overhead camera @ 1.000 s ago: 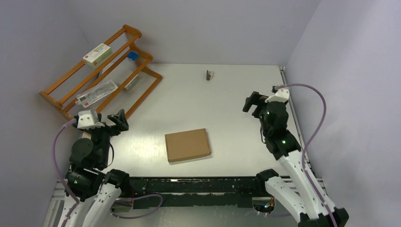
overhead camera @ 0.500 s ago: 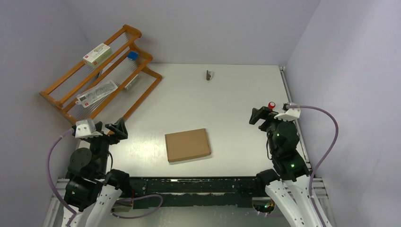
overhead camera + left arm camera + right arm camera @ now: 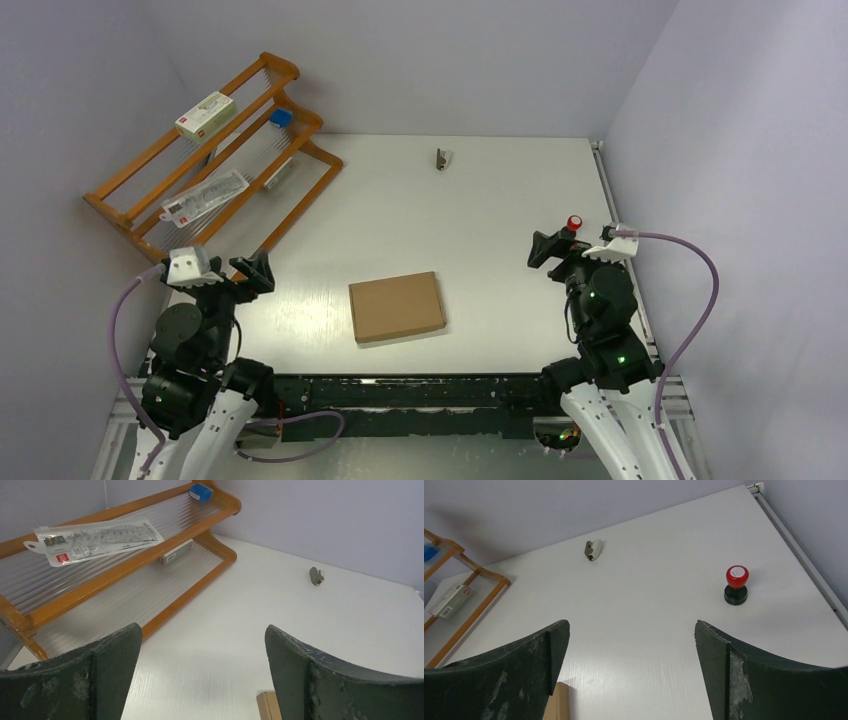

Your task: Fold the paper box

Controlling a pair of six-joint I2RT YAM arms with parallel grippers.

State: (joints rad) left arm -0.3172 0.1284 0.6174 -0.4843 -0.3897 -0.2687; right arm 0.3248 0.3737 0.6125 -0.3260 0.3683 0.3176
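Note:
The paper box (image 3: pixel 397 306) is a shallow brown cardboard mailer, closed and lying flat near the front middle of the table. A corner of it shows in the left wrist view (image 3: pixel 268 706) and in the right wrist view (image 3: pixel 558 703). My left gripper (image 3: pixel 250 272) is open and empty, left of the box and apart from it; its jaws stand wide in its own view (image 3: pixel 202 632). My right gripper (image 3: pixel 545 248) is open and empty, right of the box and apart from it; its jaws stand wide in its own view (image 3: pixel 631 630).
A wooden rack (image 3: pixel 215 150) stands at the back left with a white carton (image 3: pixel 206 114), a plastic packet (image 3: pixel 205 198) and a blue item (image 3: pixel 281 118). A small grey clip (image 3: pixel 441 158) lies at the back. A red-topped stamp (image 3: pixel 575 222) stands by my right gripper.
Both arms have drawn back toward the near edge. The right gripper moved off the stamp, which now shows. The box has not moved.

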